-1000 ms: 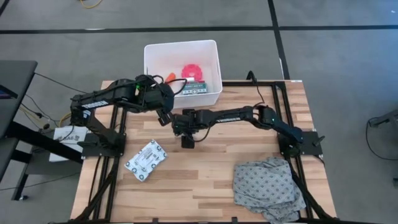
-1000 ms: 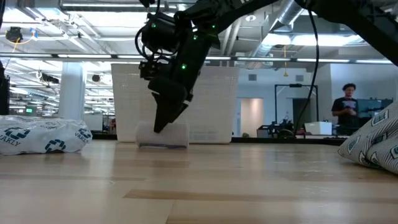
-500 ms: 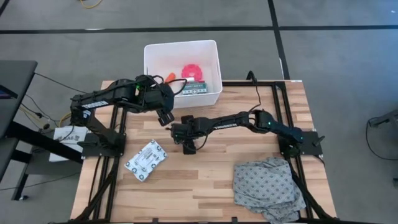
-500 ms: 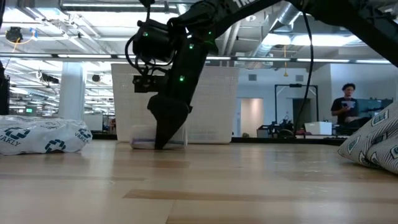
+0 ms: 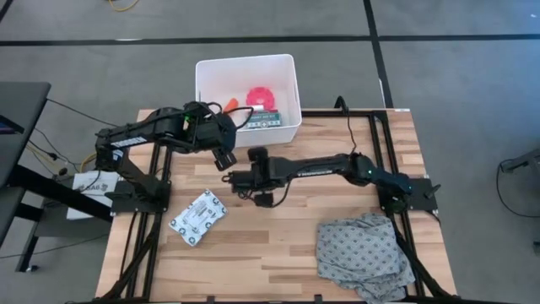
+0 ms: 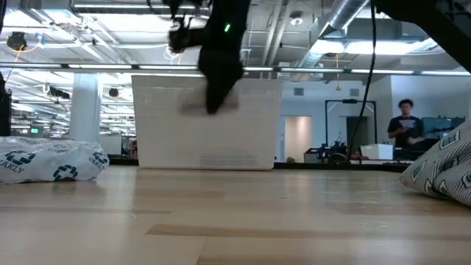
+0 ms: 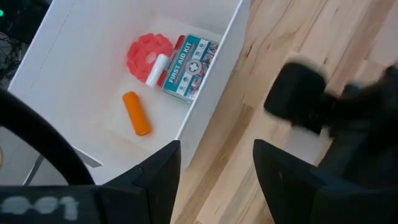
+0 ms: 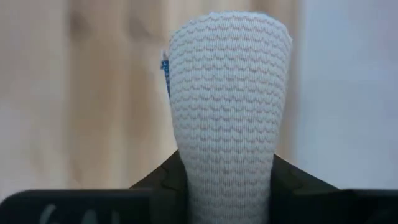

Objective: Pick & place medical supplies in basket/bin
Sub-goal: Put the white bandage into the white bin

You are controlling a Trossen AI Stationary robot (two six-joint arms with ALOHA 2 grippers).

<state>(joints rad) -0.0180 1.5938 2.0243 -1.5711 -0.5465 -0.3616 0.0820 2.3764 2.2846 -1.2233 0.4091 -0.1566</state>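
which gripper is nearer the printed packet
Right. The right gripper, shut on the bandage roll, hangs just beyond the packet; the left gripper is farther, by the bin.

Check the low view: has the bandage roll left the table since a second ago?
Yes. The bandage roll, clamped in the right gripper, was on the wood in front of the white tub; now it hangs level with the tub's upper wall.

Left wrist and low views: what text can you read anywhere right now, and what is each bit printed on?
"FIRST AID KIT": on the green-and-white box inside the white tub.
"...ARLY", partly cut off: on the white printed packet at the table's edge in the low view; its other print is too small to read.
White bandage roll in the right gripper: only a blue mark, unreadable.
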